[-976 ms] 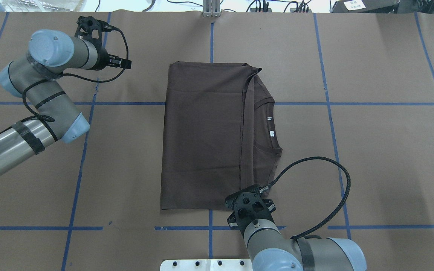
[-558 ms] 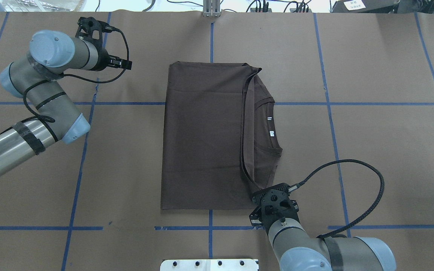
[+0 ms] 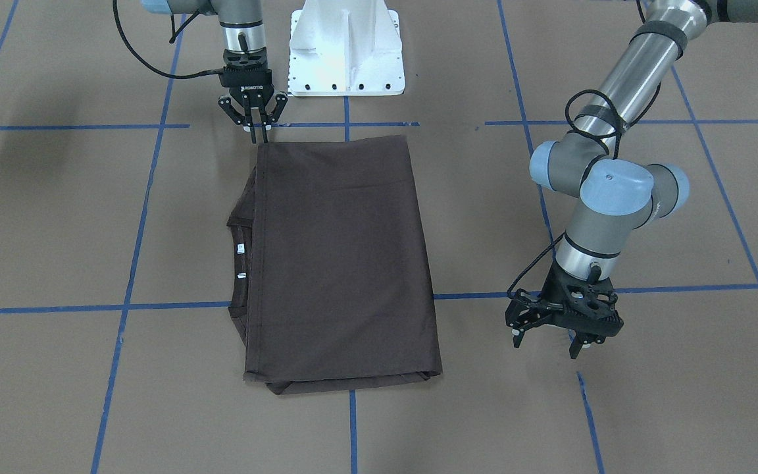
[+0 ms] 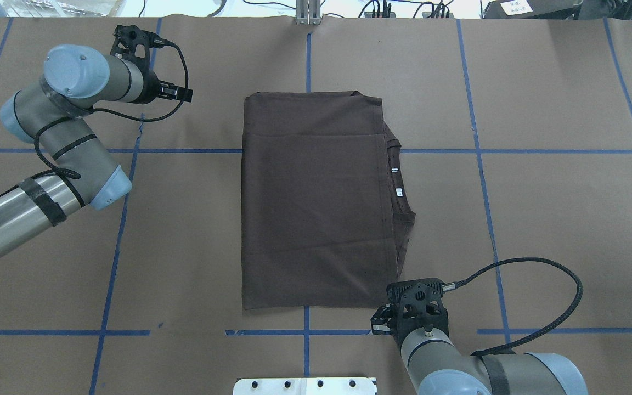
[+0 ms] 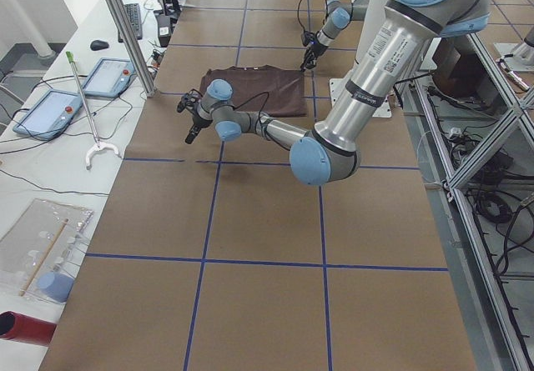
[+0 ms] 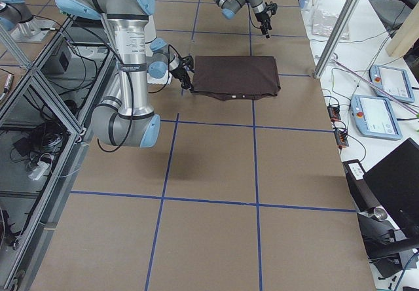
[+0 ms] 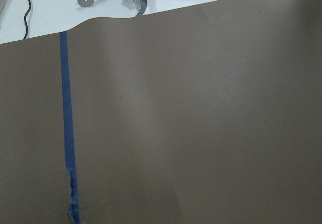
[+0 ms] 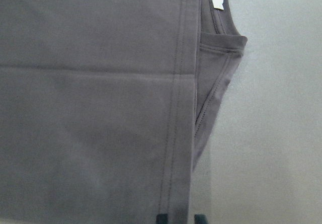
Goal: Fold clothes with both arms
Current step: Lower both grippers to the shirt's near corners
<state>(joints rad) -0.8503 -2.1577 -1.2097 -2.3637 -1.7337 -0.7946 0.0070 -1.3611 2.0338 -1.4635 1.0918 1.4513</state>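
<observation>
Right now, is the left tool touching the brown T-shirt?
Apart. The overhead view shows a wide strip of bare table between the left tool and the T-shirt; the front-facing view shows the same gap.

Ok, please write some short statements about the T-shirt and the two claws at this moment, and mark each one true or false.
1. The dark brown T-shirt lies folded on the table. True.
2. The left claw grips a sleeve. False: it is open over bare table, apart from the shirt.
3. The collar with its white labels shows on the shirt's side toward the robot's right. True.
4. The right claw is at the shirt's far edge. False: it is at the corner nearest the white base, on the collar side.
</observation>
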